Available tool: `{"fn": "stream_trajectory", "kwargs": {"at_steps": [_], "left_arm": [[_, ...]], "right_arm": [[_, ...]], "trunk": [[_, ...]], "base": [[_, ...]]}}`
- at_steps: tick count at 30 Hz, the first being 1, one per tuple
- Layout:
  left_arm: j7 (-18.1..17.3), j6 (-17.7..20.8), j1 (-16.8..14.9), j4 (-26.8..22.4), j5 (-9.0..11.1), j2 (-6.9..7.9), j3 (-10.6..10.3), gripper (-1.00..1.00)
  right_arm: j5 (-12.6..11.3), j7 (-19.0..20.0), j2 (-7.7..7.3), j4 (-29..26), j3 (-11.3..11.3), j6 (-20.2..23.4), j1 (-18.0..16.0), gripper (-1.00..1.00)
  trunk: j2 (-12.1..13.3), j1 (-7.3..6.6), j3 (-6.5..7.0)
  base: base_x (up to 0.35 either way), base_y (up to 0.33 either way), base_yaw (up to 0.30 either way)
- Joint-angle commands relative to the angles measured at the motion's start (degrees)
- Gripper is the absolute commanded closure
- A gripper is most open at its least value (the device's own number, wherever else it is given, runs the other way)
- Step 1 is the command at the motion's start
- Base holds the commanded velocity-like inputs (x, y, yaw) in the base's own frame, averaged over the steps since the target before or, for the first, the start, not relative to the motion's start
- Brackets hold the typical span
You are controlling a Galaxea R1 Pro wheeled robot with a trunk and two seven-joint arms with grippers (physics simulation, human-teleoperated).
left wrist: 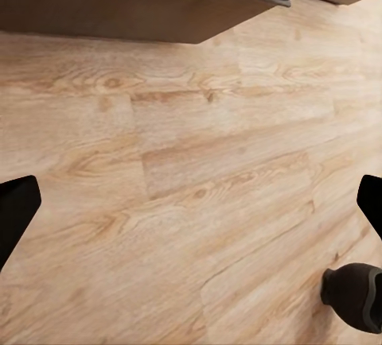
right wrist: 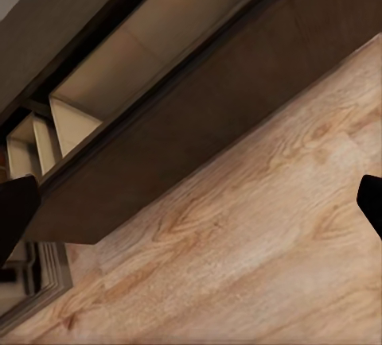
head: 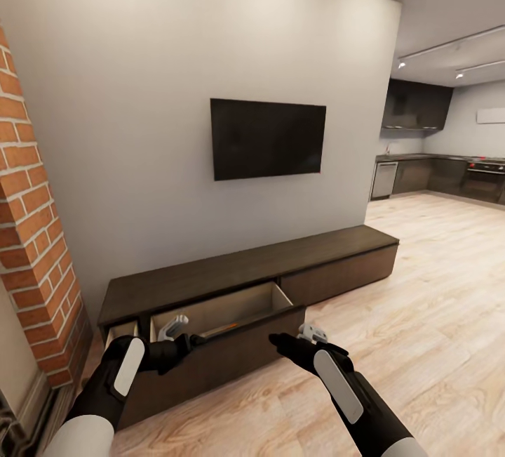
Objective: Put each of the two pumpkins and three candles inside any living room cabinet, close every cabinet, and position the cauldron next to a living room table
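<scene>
— Where were our fingers?

— We had two grippers out in front, both over the wood floor (head: 421,316). In the left wrist view the left gripper (left wrist: 191,210) had its two dark fingertips (left wrist: 16,210) at opposite edges, spread wide, with bare floor between them and nothing held. The right gripper (right wrist: 191,210) was the same: wide apart, empty, planks between the tips.

— And from the head?

— There the left gripper (head: 173,327) sat at about seven o'clock, just at the front edge of the open drawer. The right gripper (head: 312,334) sat at about five o'clock, near the drawer's right front corner. Whether either touched the wood we could not tell.

— How many drawers stood open?

— We counted two on the one cabinet (head: 245,281), the long low dark unit against the grey wall. The wide drawer (head: 224,313) was pulled well out, showing its light wood inside. A narrow drawer (head: 120,332) at its left was out a little. The fronts further right sat flush.

— Anything in the wide one?

— We saw a thin orange streak (head: 228,328) low along its front wall, too hidden to name or count.

— Beyond that?

— One black television (head: 268,137) at twelve o'clock above the cabinet, one brick column (head: 35,232) at nine o'clock, and the dark kitchen units (head: 449,180) at two o'clock.
</scene>
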Motion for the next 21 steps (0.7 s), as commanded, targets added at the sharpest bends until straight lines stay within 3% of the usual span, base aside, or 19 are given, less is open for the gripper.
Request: {"fn": "stream_trajectory", "kwargs": {"at_steps": [1, 8, 17, 21], "left_arm": [[-0.6, 0.3, -0.1, 0.0, -0.5, -0.08, 0.3, -1.0], [-0.6, 0.2, -0.1, 0.0, -0.5, -0.06, 0.4, -1.0], [-0.5, -0.4, -0.1, 0.5, -0.6, 0.01, 0.5, -1.0], [-0.5, -0.6, -0.1, 0.6, -0.7, -0.04, 0.4, -1.0]], "right_arm": [[-0.6, -0.6, -0.02, -0.1, 0.1, 0.1, 0.0, -1.0], [-0.6, -0.6, -0.02, -0.1, 0.1, 0.1, 0.0, -1.0], [-0.6, -0.6, 0.14, 0.5, 0.2, -0.1, 0.0, -1.0], [-0.5, -0.7, 0.17, 0.7, 0.3, -0.1, 0.0, -1.0]], "trunk": [[-0.5, 0.22, -0.25], [-3.3, 1.76, -1.51], [-3.3, 1.76, -1.51], [-4.9, 2.64, -2.23]], "base": [[0.0, 0.0, 0.0], [0.0, 0.0, 0.0], [0.0, 0.0, 0.0], [0.0, 0.0, 0.0]]}}
